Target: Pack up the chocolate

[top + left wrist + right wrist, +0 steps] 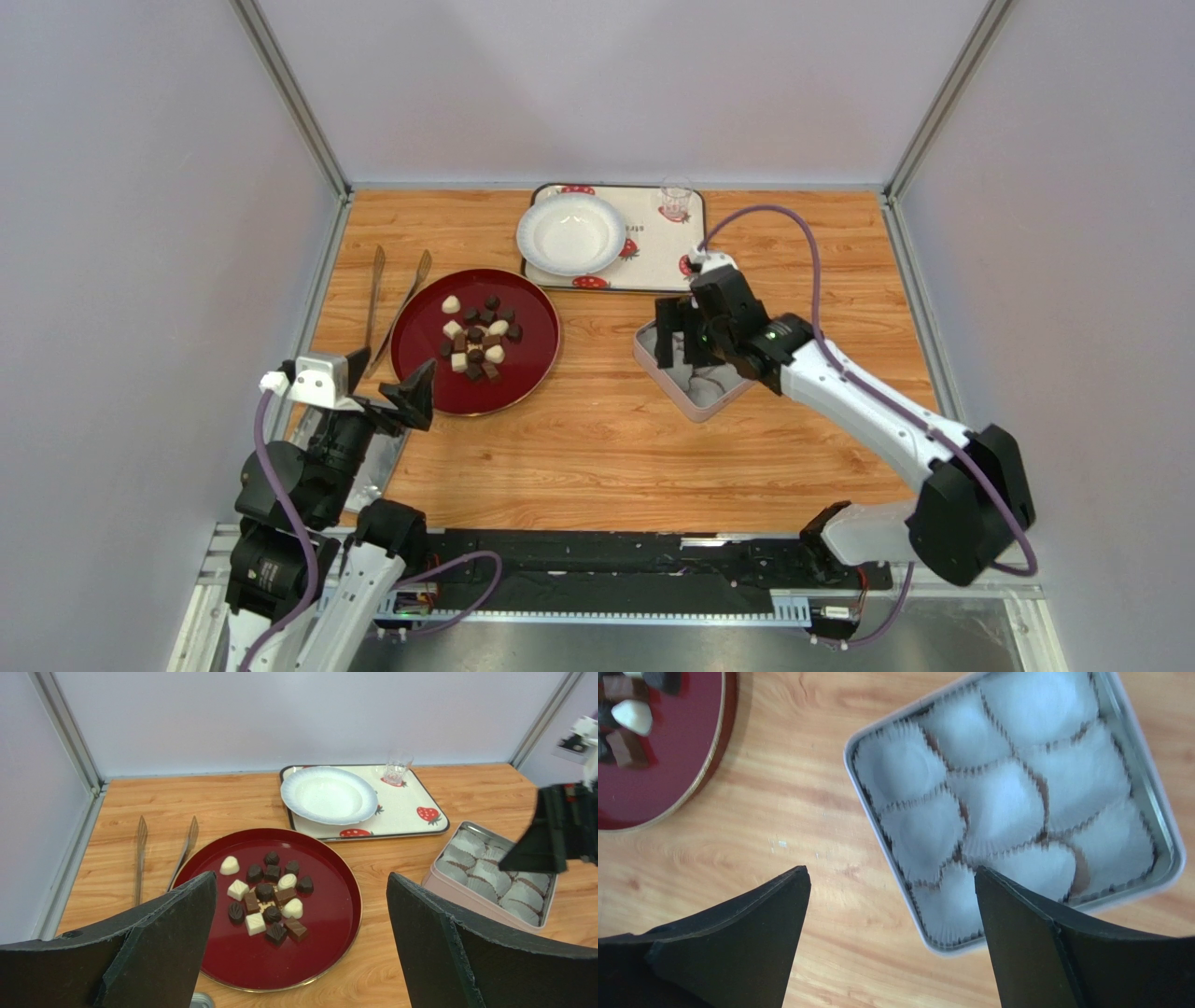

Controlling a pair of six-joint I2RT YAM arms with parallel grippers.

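- Hanging wide open and empty, the right gripper (690,345) sits over the square tin (673,381) at centre-right of the top view. Its wrist camera looks down at a slant, with both black fingers (738,945) spread along the bottom of the frame and the tin's near corner above the gap between them.
- The paper cups (990,805) fill the tin edge to edge, and no piece shows in any of them, so packing looks not yet begun.
- The left gripper (386,381) is also spread wide and holds nothing. It sits at lower left of the top view, just at the near rim of the red plate (530,367), and its wrist view frames the plate between the two fingers.
- The chocolate (477,339) lies as a loose cluster of dark and cream pieces in the middle of the plate, left of centre in the top view. That is up and right of the left gripper and well apart to the left of the right one.
- In the right wrist view only a few pieces peek in at the upper-left corner.
- Likely reason for the layout: the pieces are spread for single picks and the cups wait to take one each. The left arm is aimed at the supply, and the right is poised over the destination.
- Tongs (379,287) lie on the table (603,434) left of the plate, touched by neither gripper.
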